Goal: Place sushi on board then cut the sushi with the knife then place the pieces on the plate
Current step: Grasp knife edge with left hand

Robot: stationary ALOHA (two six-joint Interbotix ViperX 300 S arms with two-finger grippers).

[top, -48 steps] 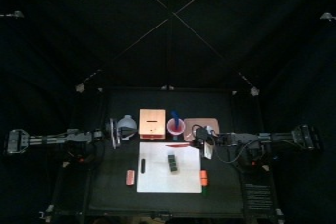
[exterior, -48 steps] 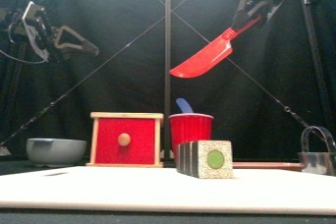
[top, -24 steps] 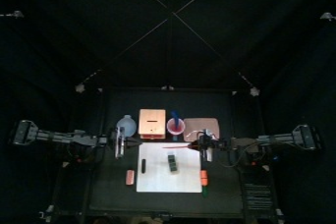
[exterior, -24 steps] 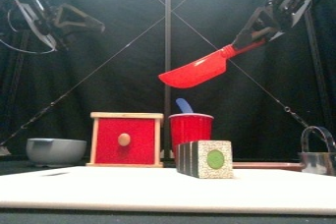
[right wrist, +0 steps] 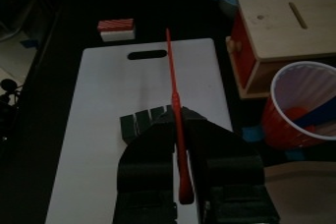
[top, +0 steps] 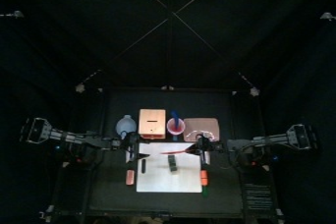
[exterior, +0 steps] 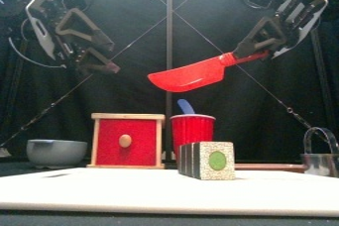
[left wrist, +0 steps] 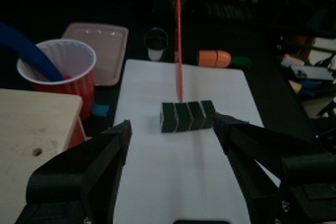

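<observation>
Though built of separate blocks, sushi roll (exterior: 208,160): packed tight as one, standing on the white cutting board (exterior: 119,192), a touch right of centre, green-centred end face turned to the front.
White cutting board: flat on the black worktop (top: 102,189), long side running left to right.
Red knife (exterior: 196,72): up in the air, well clear of the roll! Gripped by the handle, blade slanting down toward the left arm's side, hanging over the roll.
Right claw (exterior: 255,52): clamped hard on the knife handle, high on the right; seen from its wrist, blade edge-on and lined up straight across the roll.
Left claw (left wrist: 171,122): spread wide, nothing in it, high on the left, apart from the knife tip; seen from its wrist, roll framed between the two jaws.
Red cup (exterior: 193,131): just behind the roll, blue knife (exterior: 185,106) poking out of the top.
Wooden box (exterior: 127,141): just left of the cup, red drawer front facing forward.
Bowl (exterior: 56,152): blue-grey, left of the box, low on the worktop.
Pink tray (top: 202,128): behind the board on the right, beside the cup.
Metal cutter (exterior: 319,159): far right, wire handle arching up.
Toy foods (top: 129,177): one small orange piece just off each short edge of the board, on the worktop.
</observation>
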